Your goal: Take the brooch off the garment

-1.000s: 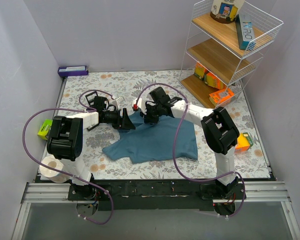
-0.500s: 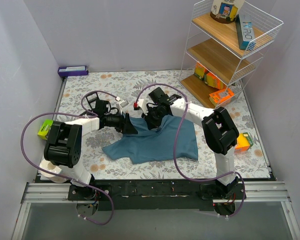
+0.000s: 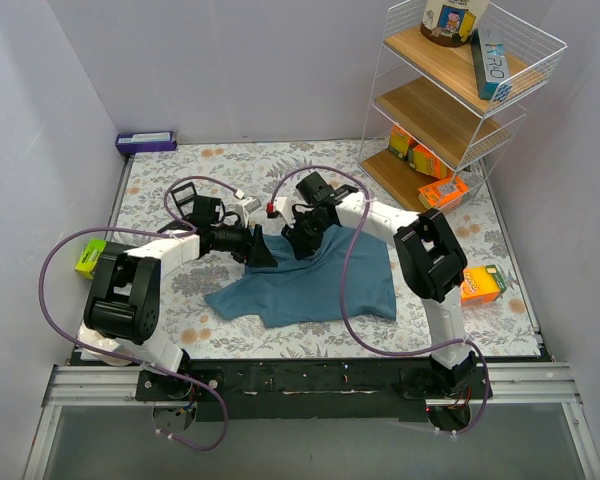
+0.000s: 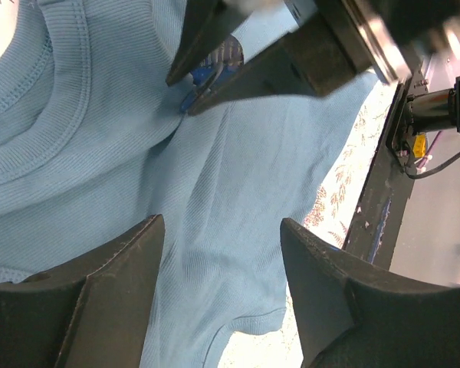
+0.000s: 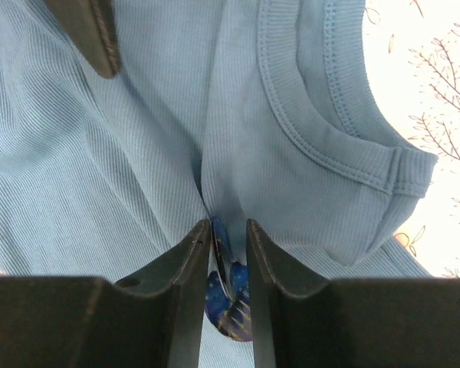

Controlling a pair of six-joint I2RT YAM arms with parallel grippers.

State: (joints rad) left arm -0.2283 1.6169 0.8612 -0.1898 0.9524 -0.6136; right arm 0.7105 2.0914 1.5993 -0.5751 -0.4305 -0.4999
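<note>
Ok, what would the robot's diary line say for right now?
step: brooch removal | right pincer: jaws narrow around brooch, grip unclear | left pincer: open over garment | brooch: not yet off

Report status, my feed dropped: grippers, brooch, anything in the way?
Left gripper open over garment. Right gripper barely parted, straddling brooch near collar. Nothing blocking.

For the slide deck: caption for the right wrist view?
Right gripper, jaws slightly parted, straddles the brooch on the garment near its collar.

letters "XRO" down the side of white-and-teal box (image 3: 491, 58), on top tier of wire shelf (image 3: 425, 48), jar (image 3: 450, 18) label unreadable, purple box (image 3: 146, 141) print illegible, nothing legible in wrist views
</note>
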